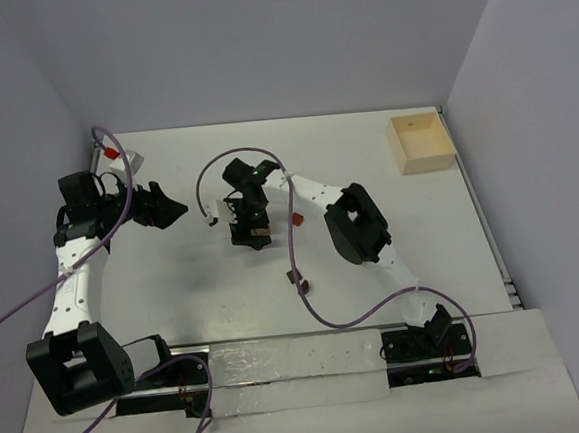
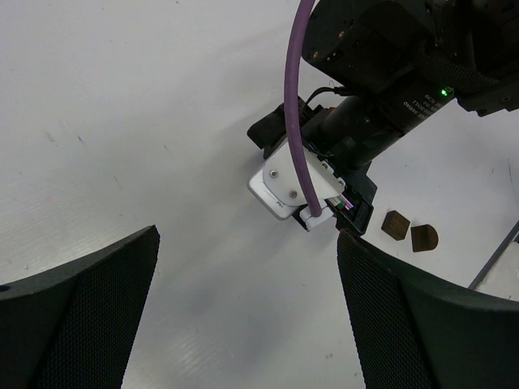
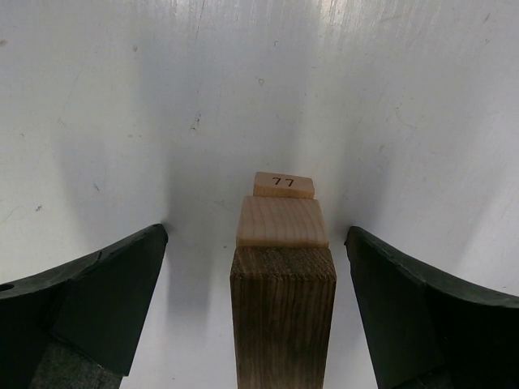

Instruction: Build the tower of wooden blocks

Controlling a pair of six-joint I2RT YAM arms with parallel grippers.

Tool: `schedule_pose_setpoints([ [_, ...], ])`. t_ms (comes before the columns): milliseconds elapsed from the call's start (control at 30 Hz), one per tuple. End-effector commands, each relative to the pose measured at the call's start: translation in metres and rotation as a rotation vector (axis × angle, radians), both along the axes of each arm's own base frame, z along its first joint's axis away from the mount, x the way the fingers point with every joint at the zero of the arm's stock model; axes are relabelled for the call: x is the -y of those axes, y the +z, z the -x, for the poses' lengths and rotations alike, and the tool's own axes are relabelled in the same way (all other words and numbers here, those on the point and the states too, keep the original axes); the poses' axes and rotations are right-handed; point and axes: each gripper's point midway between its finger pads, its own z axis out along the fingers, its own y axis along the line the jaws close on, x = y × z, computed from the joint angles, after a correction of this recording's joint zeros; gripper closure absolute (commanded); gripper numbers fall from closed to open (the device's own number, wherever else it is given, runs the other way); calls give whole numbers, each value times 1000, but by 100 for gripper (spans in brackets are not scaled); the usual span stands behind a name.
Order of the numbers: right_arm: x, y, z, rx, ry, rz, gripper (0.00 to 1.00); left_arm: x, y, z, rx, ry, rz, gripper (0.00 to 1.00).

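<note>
R gripper (image 3: 255,239) jaws spread wide either side of small dark-brown/light-tan wood block tower (image 3: 283,308), no contact. L gripper (image 2: 247,239) likewise spread, empty, above flat white table (image 2: 122,121).

Top camera looks down from above and behind the 2 arm bases at the whole table (image 1: 175,286). Left wrist camera faces the right arm (image 2: 389,89) nearby. Right wrist camera sits close over the wood block tower (image 3: 282,267); the top view shares both.

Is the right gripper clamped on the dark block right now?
No, the right gripper has both fingers clear of the dark block.
</note>
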Motion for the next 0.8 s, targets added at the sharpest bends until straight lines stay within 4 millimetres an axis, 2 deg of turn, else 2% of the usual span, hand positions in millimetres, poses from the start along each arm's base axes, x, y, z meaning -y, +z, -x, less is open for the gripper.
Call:
schedule_pose_setpoints([
  [0, 6, 4, 6, -18, -15, 34, 0, -1, 17, -6, 76, -24, -10, 4],
  [500, 0, 45, -8, 30, -27, -29, 0, 0, 22, -6, 80, -28, -8, 3],
  [767, -3, 78, -11, 63, -36, -80, 0, 1, 26, -6, 85, -29, 0, 3],
])
